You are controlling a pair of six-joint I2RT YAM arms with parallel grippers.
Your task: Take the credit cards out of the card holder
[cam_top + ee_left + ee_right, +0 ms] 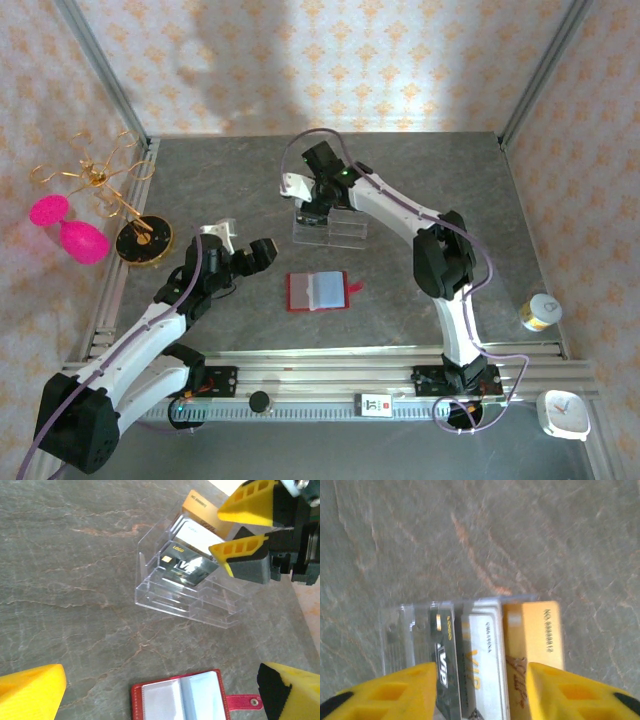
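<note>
The red card holder (318, 291) lies open and flat on the grey table, its clear sleeves up and its tab (245, 701) pointing right. Behind it stands a clear tiered stand (335, 228) holding a whitish credit card (485, 665) upright, between a glossy black card (442, 655) and a gold card (542, 630). My right gripper (480, 690) hangs just above these cards with its yellow fingers apart, gripping none of them. My left gripper (243, 243) is wide open to the left of the card holder (180, 697), holding nothing. I cannot tell whether the sleeves hold any card.
A gold wire ornament on a black base (140, 240) and a pink object (70, 230) sit at the left edge. A small yellow jar (540, 312) and a white clock (562, 412) are at the right. Metal rails run along the near edge.
</note>
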